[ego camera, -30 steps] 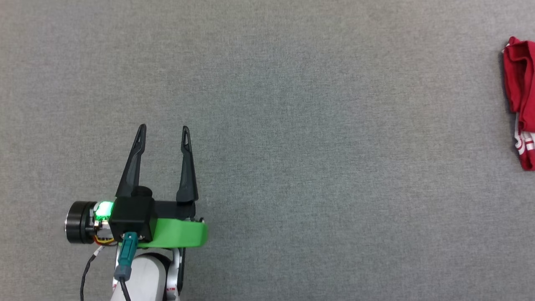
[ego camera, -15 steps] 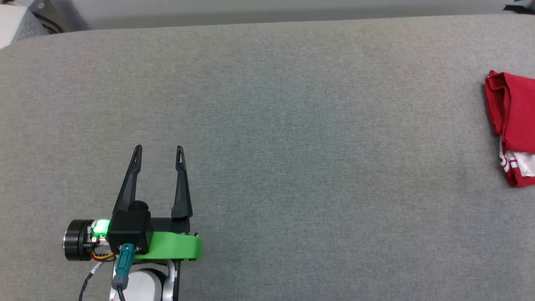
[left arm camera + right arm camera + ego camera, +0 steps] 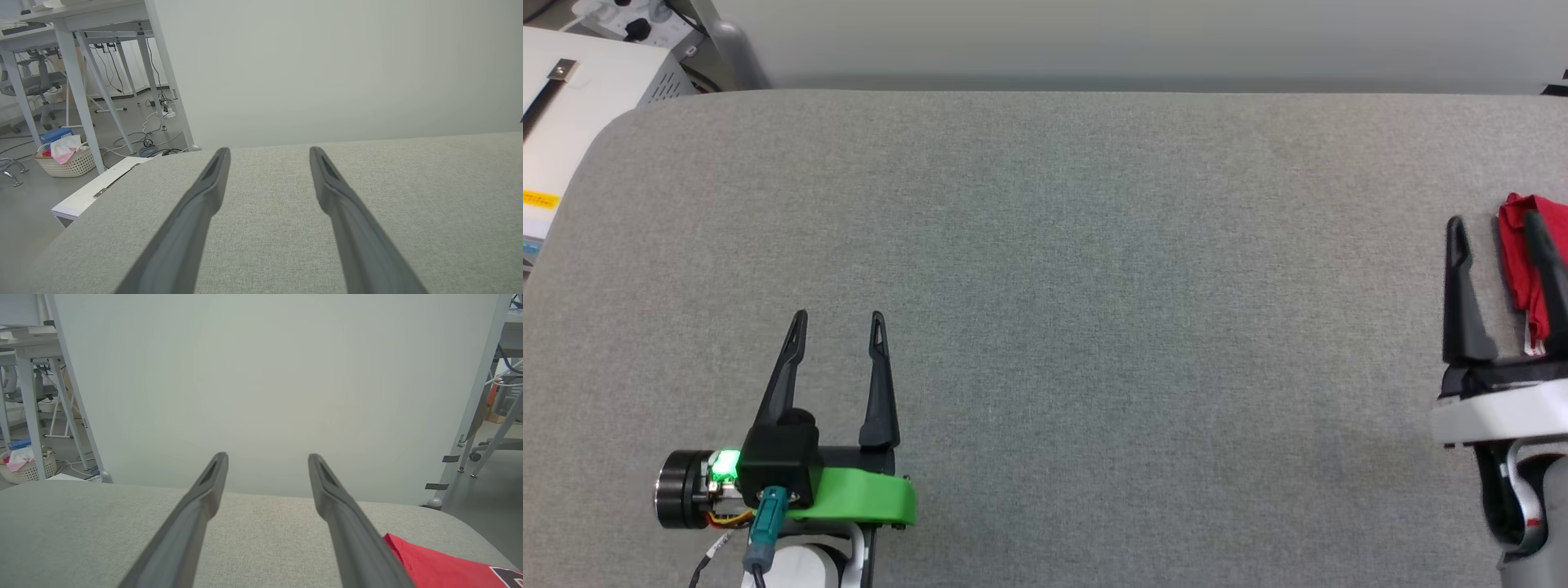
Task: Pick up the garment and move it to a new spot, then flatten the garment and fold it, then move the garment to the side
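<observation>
The garment (image 3: 1512,249) is a folded red cloth at the far right of the grey table (image 3: 1094,245). In the right wrist view the garment (image 3: 433,565) lies low at the right, beside the right finger, with a bit of dark print at the corner. My right gripper (image 3: 1493,220) stands open at the table's right side, its outer finger crossing the red cloth; nothing sits between its fingers (image 3: 266,456). My left gripper (image 3: 838,318) is open over bare table at the lower left, far from the garment, fingers pointing at the far edge (image 3: 268,151).
A white cabinet (image 3: 572,106) stands off the table's far left corner. A pale wall panel (image 3: 261,375) rises behind the far edge. On the floor to the left are desk legs and a wicker basket (image 3: 65,161). The table's corners are rounded.
The head camera has tilted up, so the table's far edge and the cabinet now show. My right gripper has come into view beside the garment. The left gripper has moved a little and stays open.
</observation>
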`<state>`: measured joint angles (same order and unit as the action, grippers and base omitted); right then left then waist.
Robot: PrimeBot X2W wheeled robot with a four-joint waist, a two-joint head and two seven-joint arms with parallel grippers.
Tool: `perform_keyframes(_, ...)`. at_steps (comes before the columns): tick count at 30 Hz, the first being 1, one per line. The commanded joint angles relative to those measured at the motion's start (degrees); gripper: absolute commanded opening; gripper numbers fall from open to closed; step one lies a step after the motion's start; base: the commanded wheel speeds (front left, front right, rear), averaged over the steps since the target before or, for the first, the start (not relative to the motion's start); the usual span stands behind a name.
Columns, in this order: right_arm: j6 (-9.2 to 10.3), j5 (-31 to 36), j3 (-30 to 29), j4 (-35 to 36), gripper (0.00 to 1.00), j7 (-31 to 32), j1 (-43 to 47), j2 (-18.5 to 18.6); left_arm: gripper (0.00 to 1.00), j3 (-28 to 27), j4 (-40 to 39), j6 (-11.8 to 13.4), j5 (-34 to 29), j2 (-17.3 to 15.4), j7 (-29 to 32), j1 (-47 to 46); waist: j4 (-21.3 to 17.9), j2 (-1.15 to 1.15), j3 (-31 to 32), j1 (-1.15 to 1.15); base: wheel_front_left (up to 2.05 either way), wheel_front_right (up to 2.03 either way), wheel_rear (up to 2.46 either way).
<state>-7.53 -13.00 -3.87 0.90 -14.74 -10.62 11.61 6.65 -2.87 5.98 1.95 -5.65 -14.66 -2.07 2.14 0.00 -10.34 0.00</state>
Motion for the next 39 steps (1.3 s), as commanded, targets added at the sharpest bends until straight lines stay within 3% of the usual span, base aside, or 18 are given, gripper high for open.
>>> perform_keyframes(1, 0.04, 0.6, 0.3, 0.4, 1.0, -0.3, 1.4, -0.3, 1.0, -0.4, 0.1, -0.3, 0.1, 0.2, -0.3, 0.8, 0.5, 0.0, 0.9, 0.0, 0.0, 0.0, 0.0)
perform_keyframes(19, 0.04, 0.9, 0.7, 2.1, 1.0, -0.3, 14.8, -6.3, 1.0, -0.6, 2.3, -3.9, 0.8, 1.0, -0.3, 4.2, 2.0, 0.0, 5.1, 0.0, 0.0, 0.0, 0.0)
perform_keyframes(39, 0.04, 3.3, 0.0, 3.9, 1.0, -0.3, 17.9, -6.9, 1.0, -1.6, 2.7, -5.7, 0.7, 1.8, -0.3, 6.2, 2.4, 0.0, 6.8, 0.0, 0.0, 0.0, 0.0)
